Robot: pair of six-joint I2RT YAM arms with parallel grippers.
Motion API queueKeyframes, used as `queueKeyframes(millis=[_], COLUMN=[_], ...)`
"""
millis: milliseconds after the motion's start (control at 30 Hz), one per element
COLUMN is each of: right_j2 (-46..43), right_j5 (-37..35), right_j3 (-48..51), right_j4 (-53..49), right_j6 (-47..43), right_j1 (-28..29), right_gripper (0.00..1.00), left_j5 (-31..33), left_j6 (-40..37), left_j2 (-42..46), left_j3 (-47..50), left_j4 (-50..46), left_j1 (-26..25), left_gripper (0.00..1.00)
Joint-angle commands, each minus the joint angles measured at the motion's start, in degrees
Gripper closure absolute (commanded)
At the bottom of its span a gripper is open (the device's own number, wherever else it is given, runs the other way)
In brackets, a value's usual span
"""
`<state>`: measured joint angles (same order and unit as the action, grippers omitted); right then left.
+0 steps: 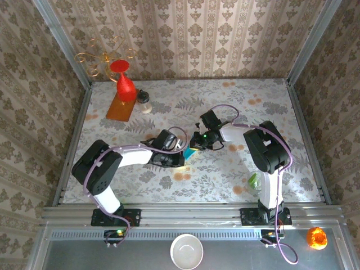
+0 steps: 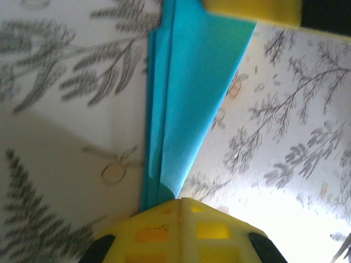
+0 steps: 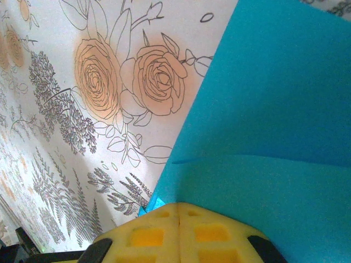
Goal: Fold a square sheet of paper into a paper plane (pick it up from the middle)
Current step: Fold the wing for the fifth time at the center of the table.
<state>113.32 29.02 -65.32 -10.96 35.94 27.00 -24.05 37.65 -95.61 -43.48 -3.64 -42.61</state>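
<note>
Far left in the top view, the red cone-shaped vase (image 1: 124, 82) is standing on the orange board (image 1: 120, 105), well apart from the work at mid-table. The left arm is reaching in from the left, and the left gripper (image 1: 181, 153) is meeting the teal-blue paper plane (image 1: 191, 151) at the centre of the floral table (image 1: 270, 107).

In the left wrist view, the left gripper (image 2: 180, 204) is pressing its yellow fingers (image 2: 211, 230) together with no gap along the seam. They are pinching the narrow end of the paper plane (image 2: 189, 93). The paper is running up and away from the fingertips as a long creased wedge. Its stacked layers are showing along the left edge, and it is widening toward the top of the frame. There a yellow pad of the right gripper (image 2: 252, 11) is sitting on the paper's far end.

Further right in the top view, the right gripper (image 1: 196, 143) is coming in from the right and touching the same paper, so the plane is lying between the two grippers.

In the right wrist view, the right gripper (image 3: 178, 207) is likewise holding its yellow fingers (image 3: 148, 236) closed tight against each other. The paper plane (image 3: 269, 131) is spreading out from their tips toward the upper right, with a small corner poking out just left of the fingertips.
</note>
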Motion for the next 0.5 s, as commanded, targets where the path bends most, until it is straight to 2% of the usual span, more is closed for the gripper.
queueKeyframes(millis=[0, 267, 367, 467], right_j2=[4.1, 3.8, 3.7, 3.6], right_j5=[-7.2, -6.4, -6.1, -5.7], right_j3=[1.4, 1.3, 1.1, 0.6], right_j4=[-6.6, -6.5, -6.5, -6.4], right_j6=[-0.8, -0.7, -0.5, -0.1], right_j1=[-0.5, -0.5, -0.5, -0.5], right_gripper=[0.92, 0.92, 0.92, 0.91], left_j5=[-0.6, -1.3, 1.2, 5.8], left_j6=[-0.6, -0.7, -1.2, -2.2], left_j2=[2.5, 12.1, 13.0, 11.7], left_j3=[5.1, 5.6, 3.1, 0.7], left_j4=[-9.1, -8.6, -8.5, -8.5], left_j1=[1.3, 3.3, 2.2, 0.9], left_gripper=[1.0, 1.0, 0.94, 0.84])
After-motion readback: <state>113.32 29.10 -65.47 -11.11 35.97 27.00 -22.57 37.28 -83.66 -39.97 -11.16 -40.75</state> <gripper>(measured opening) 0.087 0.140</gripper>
